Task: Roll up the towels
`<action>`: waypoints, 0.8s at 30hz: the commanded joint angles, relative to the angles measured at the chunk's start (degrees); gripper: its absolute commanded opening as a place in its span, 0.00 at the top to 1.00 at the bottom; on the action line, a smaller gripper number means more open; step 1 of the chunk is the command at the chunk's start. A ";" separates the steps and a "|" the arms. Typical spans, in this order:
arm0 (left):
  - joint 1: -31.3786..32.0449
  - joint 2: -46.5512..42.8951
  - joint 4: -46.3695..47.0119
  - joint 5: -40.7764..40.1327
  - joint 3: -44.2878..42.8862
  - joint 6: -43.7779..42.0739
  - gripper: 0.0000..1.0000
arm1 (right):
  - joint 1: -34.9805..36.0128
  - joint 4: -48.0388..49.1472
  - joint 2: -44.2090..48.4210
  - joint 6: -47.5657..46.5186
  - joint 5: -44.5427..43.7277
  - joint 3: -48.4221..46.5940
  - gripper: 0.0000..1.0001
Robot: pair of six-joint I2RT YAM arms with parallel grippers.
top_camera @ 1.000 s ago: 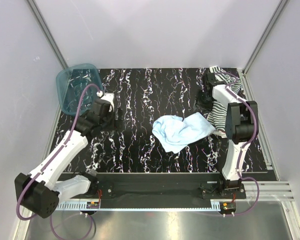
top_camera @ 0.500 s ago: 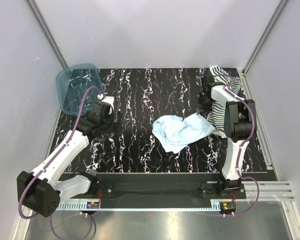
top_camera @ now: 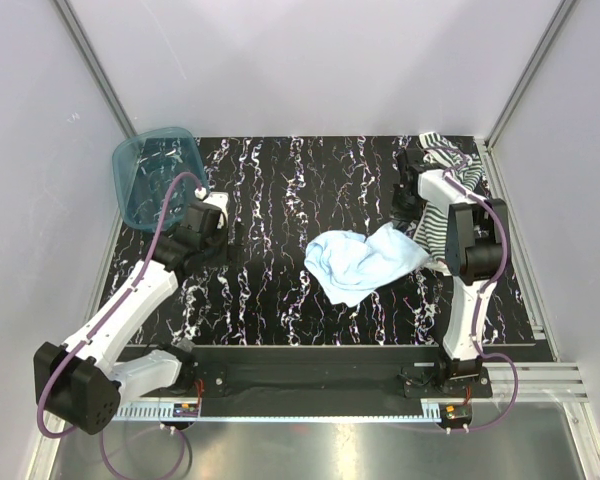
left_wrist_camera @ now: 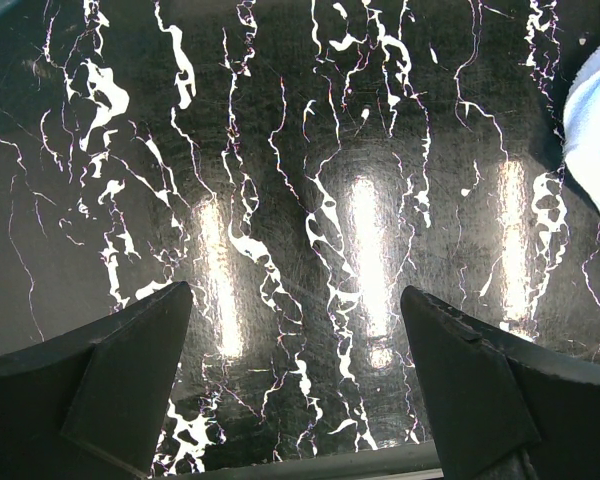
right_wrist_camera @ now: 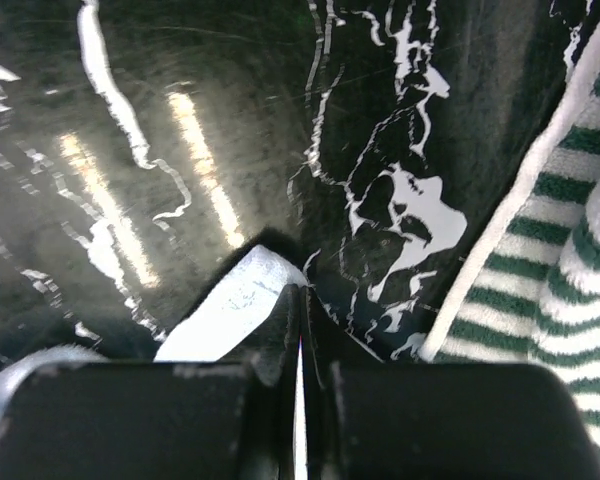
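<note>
The pale blue towel lies crumpled right of the table's middle; its edge shows in the left wrist view. The green-and-white striped towel lies bunched along the right side, partly under the right arm. In the right wrist view its stripes lie just right of my right gripper. That gripper is shut low at the pale blue towel's edge, perhaps with a thin bit of it between its fingers. My left gripper is open and empty over the table's left part, well away from both towels.
A teal plastic basket stands at the back left corner, just beyond the left arm. The black marbled mat ends at a metal rail on the right. White walls close in on three sides.
My right gripper's jaws have come together from partly open to shut, beside the striped towel. The left arm has barely shifted and both towels lie as before.
</note>
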State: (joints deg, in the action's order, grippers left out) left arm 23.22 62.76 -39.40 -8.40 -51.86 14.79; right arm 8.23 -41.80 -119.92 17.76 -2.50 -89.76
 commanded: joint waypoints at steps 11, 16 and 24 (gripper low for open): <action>-0.37 0.08 1.87 4.00 -0.18 -0.11 0.10 | 4.60 -3.73 24.72 1.14 2.94 -10.96 1.00; -0.28 -0.53 2.39 7.69 -0.44 1.91 0.10 | 4.69 0.91 36.84 1.49 9.17 -14.30 1.00; 2.78 0.08 5.82 13.59 -1.32 7.61 0.10 | 4.69 10.51 57.48 -0.17 10.51 -9.05 1.00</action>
State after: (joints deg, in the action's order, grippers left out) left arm 23.81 62.76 -37.82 0.97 -51.86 19.11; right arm 12.71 -36.34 -67.90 18.79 7.20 -101.08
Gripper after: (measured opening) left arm 0.904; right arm 0.010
